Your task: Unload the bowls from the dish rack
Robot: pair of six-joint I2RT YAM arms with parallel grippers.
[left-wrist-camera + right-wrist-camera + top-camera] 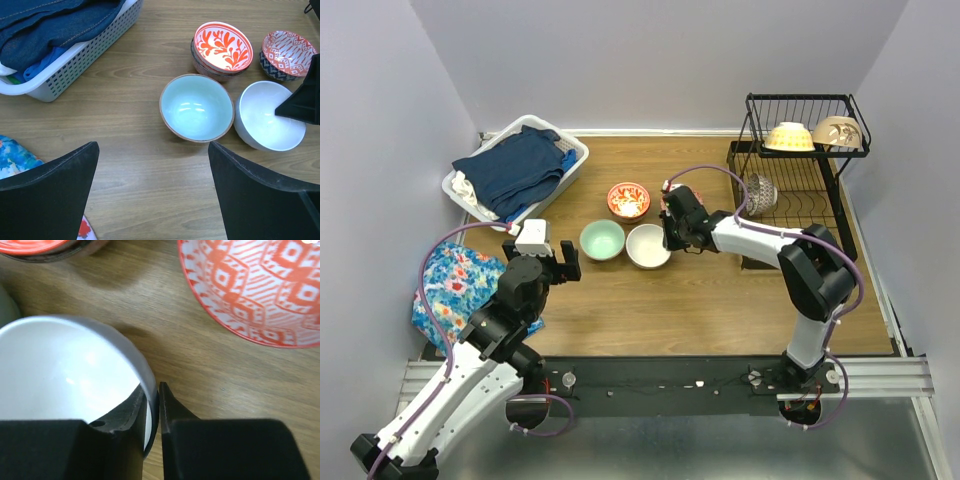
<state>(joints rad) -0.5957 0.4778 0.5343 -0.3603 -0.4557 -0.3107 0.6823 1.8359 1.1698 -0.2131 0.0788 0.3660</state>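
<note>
1. Fingers (175,415) of the right gripper (156,392) are pinched almost closed on the rim of the plain white round ceramic bowl (60,375). One finger is inside it and one outside, and the bowl sits on the table.
2. Fingers (55,185) of the left gripper (153,150) are spread wide with nothing between them, and hover over bare wood just short of the mint green round bowl (196,107).
3. Everything stands on the brown wooden table (720,310).
4. At the far right corner is the black two-tier wire dish rack (805,205).
5. At the far left is the white plastic slatted laundry basket (572,160), heaped with dark blue folded clothes (515,170).
6. Beside the left arm, the blue floral cloth (455,285) lies at the table's left edge.
7. Three bowls are in the rack. The cream-yellow bowl (789,136) and the beige patterned bowl (837,131) lie upside down, side by side, on the upper tier. The dark patterned bowl (760,193) stands on edge in the lower tier.
8. At least five bowls sit upright on the table between basket and rack.
   - The mint green one is just left of the white one.
   - The red-orange floral bowl (222,47) is behind them.
   - The red-and-white geometric bowl (287,52) is to its right.
</note>
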